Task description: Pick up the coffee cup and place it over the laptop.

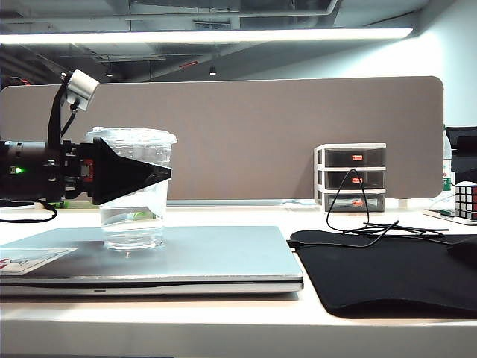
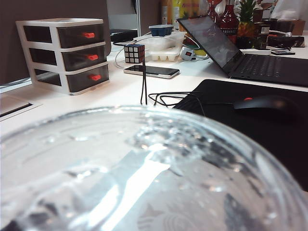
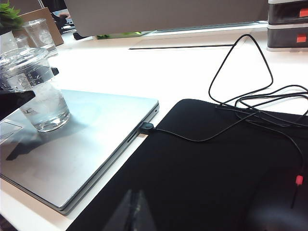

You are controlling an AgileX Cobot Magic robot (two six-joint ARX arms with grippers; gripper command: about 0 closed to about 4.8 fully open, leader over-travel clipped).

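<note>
clear plastic coffee cup [image 1: 134,195] stands upright on the closed silver laptop [image 1: 216,257] at left of the exterior view. the left gripper [image 1: 153,175] brackets it, jaws spread, released. every view shows a mouse [image 2: 266,103]. the right gripper is out of view.

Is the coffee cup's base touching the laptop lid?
Touching. The exterior view shows the coffee cup standing with its base flat on the laptop lid, no gap; the right wrist view agrees.

White table [image 1: 223,328]: laptop [image 1: 216,257], black mouse pad [image 1: 387,272], drawer unit [image 1: 351,177].
</note>
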